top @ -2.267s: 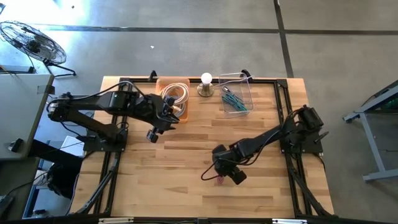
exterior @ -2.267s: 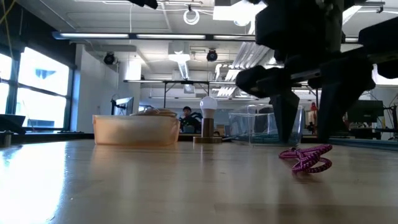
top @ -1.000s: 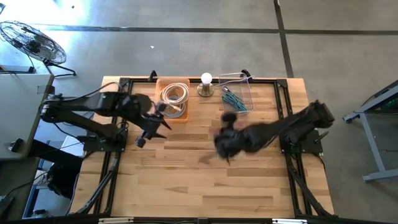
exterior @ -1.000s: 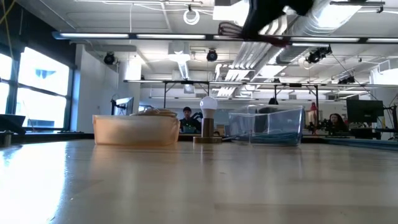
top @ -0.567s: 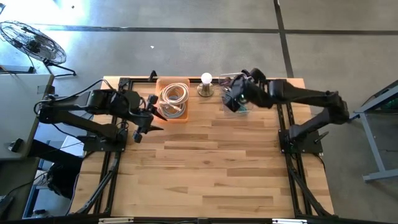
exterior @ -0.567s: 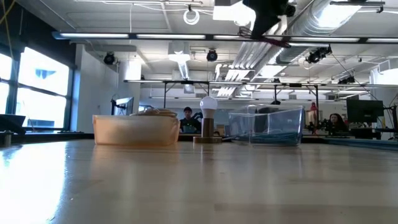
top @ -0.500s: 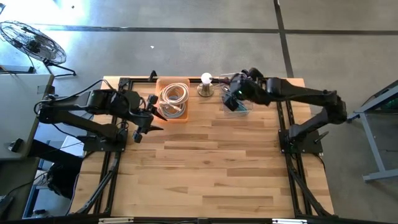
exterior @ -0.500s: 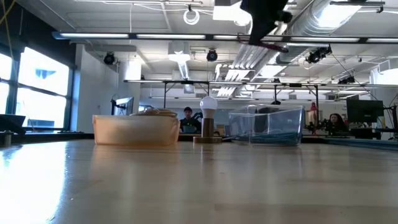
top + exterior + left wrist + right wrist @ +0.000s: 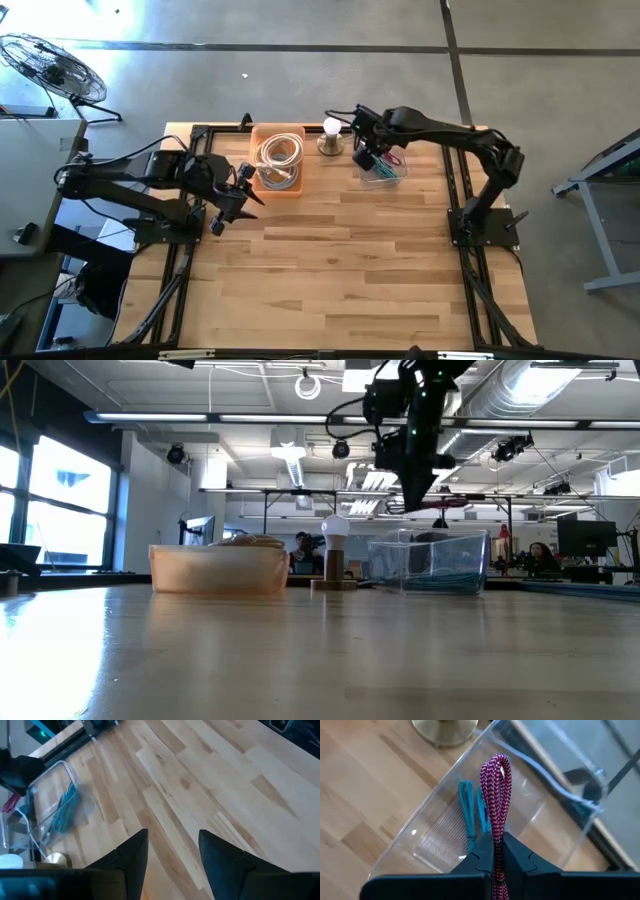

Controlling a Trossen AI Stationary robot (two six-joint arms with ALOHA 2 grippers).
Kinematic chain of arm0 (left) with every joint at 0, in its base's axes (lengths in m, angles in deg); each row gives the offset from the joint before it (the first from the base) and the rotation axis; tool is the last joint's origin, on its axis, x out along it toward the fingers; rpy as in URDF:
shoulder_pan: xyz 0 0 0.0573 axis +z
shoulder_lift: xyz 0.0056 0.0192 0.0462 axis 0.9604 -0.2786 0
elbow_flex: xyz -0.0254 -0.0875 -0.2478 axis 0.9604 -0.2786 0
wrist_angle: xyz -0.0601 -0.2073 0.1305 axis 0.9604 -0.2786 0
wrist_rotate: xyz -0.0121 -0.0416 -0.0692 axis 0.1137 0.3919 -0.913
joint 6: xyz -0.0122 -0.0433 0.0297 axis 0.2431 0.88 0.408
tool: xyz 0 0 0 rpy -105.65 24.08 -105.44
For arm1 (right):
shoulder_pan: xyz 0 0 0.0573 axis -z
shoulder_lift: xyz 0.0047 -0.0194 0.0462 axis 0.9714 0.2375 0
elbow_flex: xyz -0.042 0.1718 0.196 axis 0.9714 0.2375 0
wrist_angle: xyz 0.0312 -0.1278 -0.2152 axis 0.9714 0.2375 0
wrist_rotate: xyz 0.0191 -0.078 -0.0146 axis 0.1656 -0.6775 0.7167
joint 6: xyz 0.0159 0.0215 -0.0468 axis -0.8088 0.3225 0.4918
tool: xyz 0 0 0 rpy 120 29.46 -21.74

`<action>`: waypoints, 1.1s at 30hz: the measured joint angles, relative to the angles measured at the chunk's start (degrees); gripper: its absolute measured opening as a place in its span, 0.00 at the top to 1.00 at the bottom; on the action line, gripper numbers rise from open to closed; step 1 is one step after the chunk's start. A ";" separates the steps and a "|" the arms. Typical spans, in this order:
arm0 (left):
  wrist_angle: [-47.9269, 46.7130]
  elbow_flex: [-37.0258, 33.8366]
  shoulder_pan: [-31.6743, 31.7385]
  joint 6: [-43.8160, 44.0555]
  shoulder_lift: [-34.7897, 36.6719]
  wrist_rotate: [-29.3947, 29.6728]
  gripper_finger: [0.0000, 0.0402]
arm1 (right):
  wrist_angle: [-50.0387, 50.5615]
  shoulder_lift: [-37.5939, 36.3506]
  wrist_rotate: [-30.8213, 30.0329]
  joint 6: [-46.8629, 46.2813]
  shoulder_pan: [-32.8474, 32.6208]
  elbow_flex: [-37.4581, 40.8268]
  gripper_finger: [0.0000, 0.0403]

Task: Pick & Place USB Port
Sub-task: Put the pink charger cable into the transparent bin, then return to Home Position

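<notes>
A magenta braided USB cable (image 9: 496, 790), folded into a loop, is held by my right gripper (image 9: 495, 851) above the clear bin (image 9: 382, 150) at the table's far edge. The bin (image 9: 435, 835) holds teal cables (image 9: 468, 812). In the low view the gripper (image 9: 415, 495) hangs just over the bin (image 9: 430, 563). My left gripper (image 9: 236, 200) is open over bare table, just left of the orange tray (image 9: 262, 182), with nothing between its fingers (image 9: 131, 857). My right gripper pinches the folded cable between its two fingers, with the loop end (image 9: 497, 827) sticking out past the fingertips. Two strands or more run side by side through the hold. The fingers slant down from above. The cable is lifted clear, over the bin's opening.
The orange tray holds a coiled white cable (image 9: 281, 155). A brass lamp base with a white bulb (image 9: 331, 135) stands between the tray and the bin. The wide wooden tabletop (image 9: 340, 270) lies toward the near edge.
My right gripper has swung from the table's middle toward the far edge, rolling its wrist, and now hangs over the clear bin with the magenta cable still in its fingers. My left gripper has drawn back slightly toward the table's left edge.
</notes>
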 joint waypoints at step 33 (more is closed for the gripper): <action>2.43 -1.75 0.02 -4.16 29.94 12.18 0.57 | 11.35 -28.40 11.48 19.41 2.08 -0.20 0.58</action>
